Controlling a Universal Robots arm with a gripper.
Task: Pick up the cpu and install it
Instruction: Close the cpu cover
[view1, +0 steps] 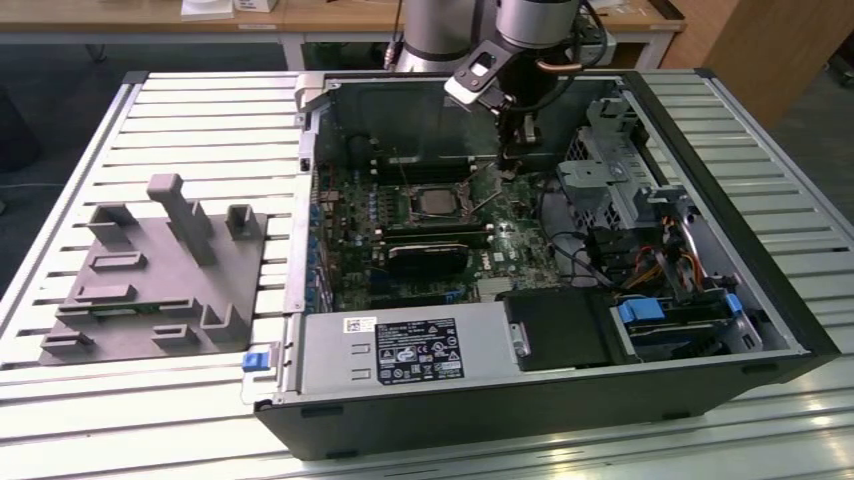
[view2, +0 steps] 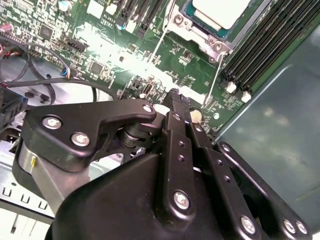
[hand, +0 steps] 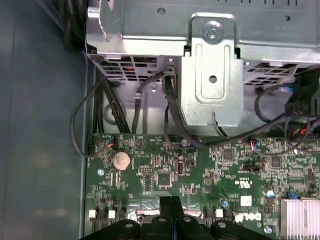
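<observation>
The cpu (view1: 434, 203), a square chip with a pale silvery top, lies in the metal-framed socket (view1: 437, 190) on the motherboard inside the open computer case. It appears again as the cpu (view2: 220, 11) in the second wrist view, with the frame around it. My gripper (view1: 514, 160) hangs over the board toward the exterior view's right of the socket, apart from the chip. Its black fingers (hand: 171, 207) are pressed together and shut, with nothing visible between them. The gripper (view2: 177, 100) has its tips close above the green board, near a thin wire lever (view2: 216, 80).
A grey plastic tray (view1: 147, 270) with upright blocks lies on the slatted table at the exterior view's left. Inside the case are a metal drive cage (hand: 212, 75), black cables (hand: 175, 125), memory slots (view2: 265, 40), a power supply (view1: 400, 350) and a coin battery (hand: 121, 160).
</observation>
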